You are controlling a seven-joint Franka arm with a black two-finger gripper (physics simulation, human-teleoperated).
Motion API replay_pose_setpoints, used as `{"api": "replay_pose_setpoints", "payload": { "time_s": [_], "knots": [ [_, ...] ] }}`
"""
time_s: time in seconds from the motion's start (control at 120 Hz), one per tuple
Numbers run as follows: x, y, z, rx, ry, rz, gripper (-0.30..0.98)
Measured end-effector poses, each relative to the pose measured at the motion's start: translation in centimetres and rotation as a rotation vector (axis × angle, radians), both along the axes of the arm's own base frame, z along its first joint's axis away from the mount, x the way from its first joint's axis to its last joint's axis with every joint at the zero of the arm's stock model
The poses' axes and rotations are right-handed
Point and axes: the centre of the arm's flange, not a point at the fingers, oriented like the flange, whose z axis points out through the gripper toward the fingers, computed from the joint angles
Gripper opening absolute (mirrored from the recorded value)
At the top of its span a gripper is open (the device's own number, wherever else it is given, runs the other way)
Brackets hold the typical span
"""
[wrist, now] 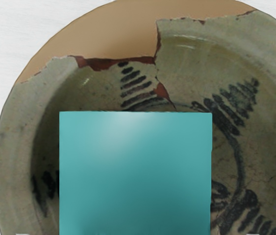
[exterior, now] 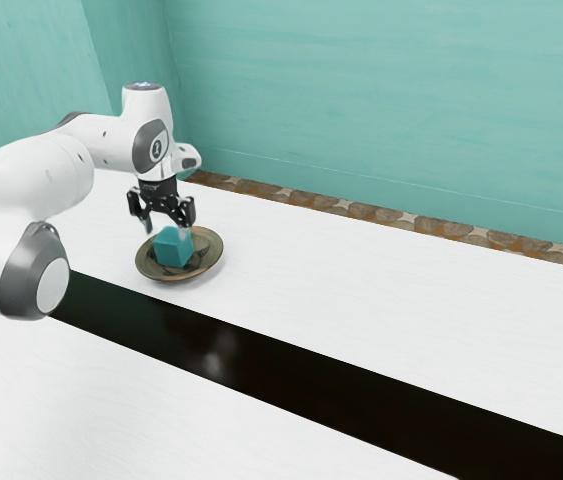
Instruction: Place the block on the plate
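My gripper is just above the plate in the exterior view, its two fingers spread wide. Below and between them, the teal block rests in the hollow of the round, brownish plate. In the wrist view the block is a large flat teal square over the patterned, chipped plate. At that view's lower edge, pale fingertip slivers of the gripper stand well off both sides of the block, with gaps between.
The plate stands on a white table. A long dark strip crosses the tabletop in front of the plate in the exterior view. Behind the table are a stone-patterned border and a teal wall.
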Motion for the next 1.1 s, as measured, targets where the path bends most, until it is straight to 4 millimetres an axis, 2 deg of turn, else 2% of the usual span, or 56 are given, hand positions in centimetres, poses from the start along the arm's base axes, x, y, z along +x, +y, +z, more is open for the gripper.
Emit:
{"api": "replay_pose_setpoints", "payload": {
  "time_s": [0.1, 0.183, 0.333, 0.467, 0.7, 0.875, 1.008, 1.1],
  "knots": [
    [0.0, 0.1, 0.5, 0.003, -0.009, -0.002, 0.61],
    [-0.1, 0.3, 2.2, 0.01, -0.029, 0.0, 0.63],
    [-1.1, 0.4, 7.9, 0.011, -0.086, 0.004, 0.66],
    [-3.2, -2.1, 12.9, -0.013, -0.121, -0.021, 0.67],
    [-9.0, -6.7, 20.6, -0.068, -0.141, -0.05, 0.68],
    [-15.3, -11.0, 27.3, -0.115, -0.119, -0.07, 0.68],
    [-19.6, -14.1, 30.8, -0.135, -0.079, -0.081, 0.69],
    [-21.5, -16.3, 32.1, -0.138, -0.054, -0.092, 0.69]
  ]
}}
